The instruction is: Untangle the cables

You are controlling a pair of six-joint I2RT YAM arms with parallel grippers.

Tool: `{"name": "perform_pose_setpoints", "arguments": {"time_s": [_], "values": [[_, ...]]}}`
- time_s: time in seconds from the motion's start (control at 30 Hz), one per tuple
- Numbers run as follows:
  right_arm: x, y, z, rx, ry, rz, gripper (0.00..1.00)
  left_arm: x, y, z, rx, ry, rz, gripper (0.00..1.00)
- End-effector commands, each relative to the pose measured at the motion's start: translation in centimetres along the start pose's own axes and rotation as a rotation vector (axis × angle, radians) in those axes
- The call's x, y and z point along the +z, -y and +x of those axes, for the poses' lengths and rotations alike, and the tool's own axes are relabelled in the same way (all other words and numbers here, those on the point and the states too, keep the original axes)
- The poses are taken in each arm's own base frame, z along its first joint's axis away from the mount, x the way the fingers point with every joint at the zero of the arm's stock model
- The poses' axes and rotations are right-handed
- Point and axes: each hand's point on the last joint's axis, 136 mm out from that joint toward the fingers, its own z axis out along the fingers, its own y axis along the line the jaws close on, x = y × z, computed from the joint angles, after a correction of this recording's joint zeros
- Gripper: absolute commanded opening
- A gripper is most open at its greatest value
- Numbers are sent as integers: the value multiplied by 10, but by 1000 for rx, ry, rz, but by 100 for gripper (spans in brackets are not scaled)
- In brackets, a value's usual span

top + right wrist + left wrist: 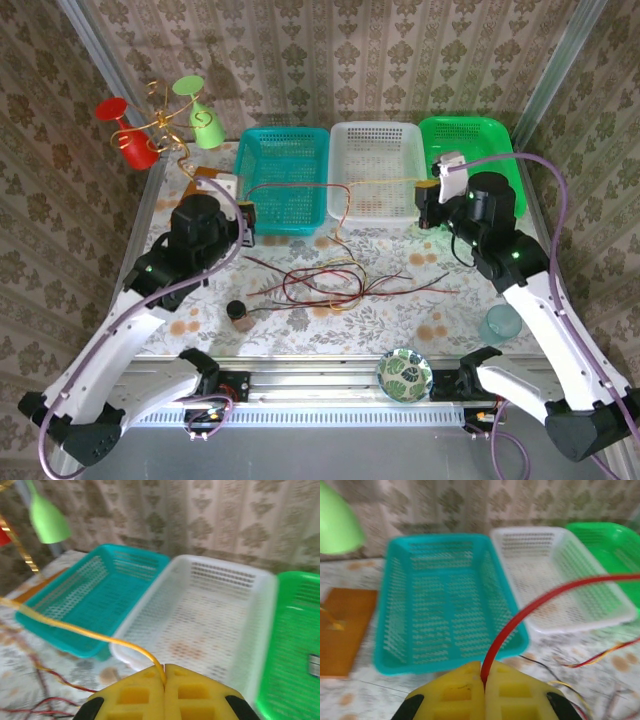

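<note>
Cables point(318, 284) sprawl between baskets point(376, 128), jar point(238, 314) and bowl point(404, 374)

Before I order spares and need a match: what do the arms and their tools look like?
Both arms, left arm and right arm, have white links with black joints; a thick purple cable runs along each. The left tool and right tool have yellow fingers with square recesses.

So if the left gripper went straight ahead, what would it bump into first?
Most likely the patterned back wall: the left gripper, shut on a red cable, points over the teal basket, though depth is hard to judge.
</note>
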Motion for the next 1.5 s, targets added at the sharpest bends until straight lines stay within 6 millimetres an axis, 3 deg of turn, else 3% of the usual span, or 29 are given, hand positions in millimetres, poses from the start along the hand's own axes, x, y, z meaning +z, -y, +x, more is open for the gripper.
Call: {"name": "perform_pose_setpoints", "arguments": {"time_s": [0.0, 0.27, 0.47, 0.57, 0.8, 1.03, 1.17, 1.47], "values": [[-19, 52, -3, -49, -12, 256, 0, -18, -44, -10, 99, 55, -219, 0], [-47, 122, -2, 60, 10, 540, 0, -36, -91, -3, 31, 66, -388, 0], [-77, 175, 9, 229, 61, 753, 0, -68, -120, -11, -225, 320, -419, 0], [-86, 187, 14, 285, 86, 801, 0, -78, -131, -8, -256, 341, -465, 0], [-89, 199, 18, 303, 86, 839, 0, -83, -133, -13, -236, 335, -476, 0], [-67, 159, -14, 271, 164, 545, 0, -61, -91, -34, -203, 332, -218, 0], [-69, 135, -54, 248, 241, 405, 0, -53, -66, -54, -203, 320, -82, 0], [-76, 64, -157, 147, 392, 130, 0, -75, -53, -106, -178, 432, -28, 0]]}}
